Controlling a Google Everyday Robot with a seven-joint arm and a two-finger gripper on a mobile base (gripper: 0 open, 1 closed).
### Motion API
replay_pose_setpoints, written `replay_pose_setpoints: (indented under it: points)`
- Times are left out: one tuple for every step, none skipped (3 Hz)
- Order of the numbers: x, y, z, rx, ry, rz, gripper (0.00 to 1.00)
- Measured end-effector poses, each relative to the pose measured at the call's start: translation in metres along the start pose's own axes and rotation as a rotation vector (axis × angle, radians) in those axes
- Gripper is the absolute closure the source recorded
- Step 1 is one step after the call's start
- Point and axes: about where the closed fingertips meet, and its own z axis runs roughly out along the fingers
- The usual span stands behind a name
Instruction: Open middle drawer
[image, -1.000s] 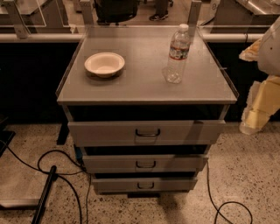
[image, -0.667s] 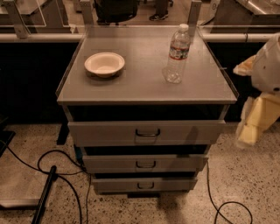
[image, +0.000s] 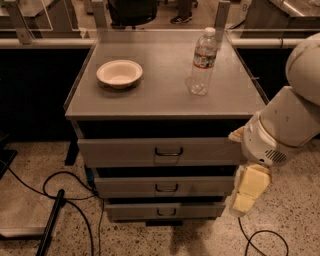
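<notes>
The grey cabinet (image: 160, 102) has three drawer fronts stacked below its top. The middle drawer (image: 125, 188) is the grey front between the wider top drawer (image: 115, 151) and the narrower bottom drawer (image: 130, 211). It has a small dark loop handle (image: 166, 188) and sits in line with the others. My gripper (image: 246, 194) hangs from the white arm (image: 285, 130) at the cabinet's right side. It is level with the middle and bottom drawers and to the right of the handle, not touching it.
A cream bowl (image: 119, 73) and a clear water bottle (image: 202, 57) stand on the cabinet top. Black cables (image: 60, 185) and a dark pole (image: 50, 225) lie on the speckled floor at the left. Another cable (image: 262, 235) lies at the lower right.
My arm has moved left and down, bringing the gripper from the far right edge to the cabinet's right side. The drawers, bowl and bottle have not moved.
</notes>
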Motion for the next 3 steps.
replay_pose_setpoints:
  points:
    - [0.000, 0.000, 0.000, 0.000, 0.000, 0.000, 0.00]
    - [0.002, 0.006, 0.018, -0.019, -0.001, -0.003, 0.00]
    - [0.009, 0.014, 0.073, -0.069, 0.027, 0.013, 0.00]
